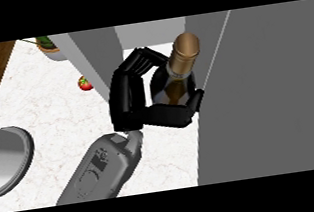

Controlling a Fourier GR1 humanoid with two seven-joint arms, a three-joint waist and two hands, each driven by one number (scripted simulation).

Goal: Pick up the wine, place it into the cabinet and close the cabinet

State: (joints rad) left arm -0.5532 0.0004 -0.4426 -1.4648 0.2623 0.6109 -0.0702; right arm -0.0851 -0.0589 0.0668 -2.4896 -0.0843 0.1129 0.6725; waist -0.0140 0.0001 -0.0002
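The wine bottle, dark with a gold foil neck, stands upright in the gap between the cabinet's grey left wall and a large grey panel on the right, probably the open cabinet door. My left hand is shut on the bottle from its left side. The fingers wrap round the far side and the thumb crosses the near side, hiding the lower body. I cannot see whether the bottle's base rests on anything. My right hand is out of sight.
A small red fruit lies on the white marble counter left of the cabinet wall. A potted plant stands at the back. A large grey round vessel sits at the left edge.
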